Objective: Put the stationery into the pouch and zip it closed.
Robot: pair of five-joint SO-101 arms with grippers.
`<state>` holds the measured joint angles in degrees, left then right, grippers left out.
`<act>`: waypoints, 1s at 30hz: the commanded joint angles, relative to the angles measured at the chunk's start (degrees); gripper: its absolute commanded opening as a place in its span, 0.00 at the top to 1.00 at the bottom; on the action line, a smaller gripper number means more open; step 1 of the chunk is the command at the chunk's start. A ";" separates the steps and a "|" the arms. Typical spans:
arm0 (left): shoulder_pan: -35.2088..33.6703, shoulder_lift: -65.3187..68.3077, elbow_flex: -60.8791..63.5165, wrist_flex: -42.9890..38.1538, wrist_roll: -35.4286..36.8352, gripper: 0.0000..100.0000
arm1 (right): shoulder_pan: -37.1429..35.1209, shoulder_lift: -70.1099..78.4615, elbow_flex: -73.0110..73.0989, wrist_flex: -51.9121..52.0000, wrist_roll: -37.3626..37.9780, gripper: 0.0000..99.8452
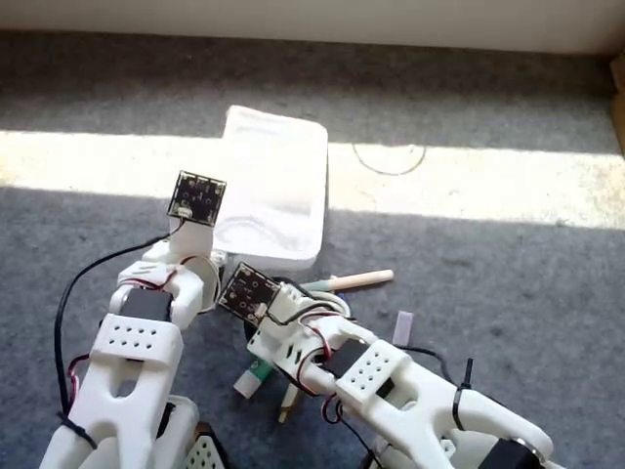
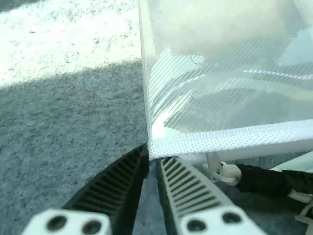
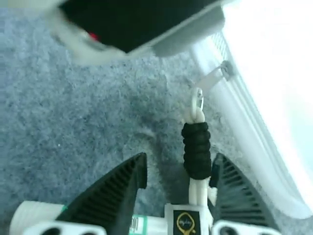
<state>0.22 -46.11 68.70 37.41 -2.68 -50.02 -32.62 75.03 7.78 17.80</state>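
At pouch point(image 1: 278, 186) corner: left gripper point(image 2: 150, 157), jaws pinching the mesh edge. Right gripper point(image 3: 179, 161), jaws spread around zip cord point(image 3: 196, 147). Pens point(image 1: 356, 280) lie outside on carpet. Risk: if you zip now, pouch shuts empty; corner pinch may slip.

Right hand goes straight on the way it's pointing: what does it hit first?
The right hand would likely meet the black corded zipper pull first; it lies between the open fingers. Past it sits the metal tab on the pouch edge, though depth is unclear.
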 commanded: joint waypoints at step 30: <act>-2.42 -1.45 -3.21 0.09 0.35 0.99 | 2.77 11.65 -17.36 7.69 0.44 0.78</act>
<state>-0.84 -46.11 68.70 37.41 -2.77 -47.82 -21.01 62.73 15.08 17.89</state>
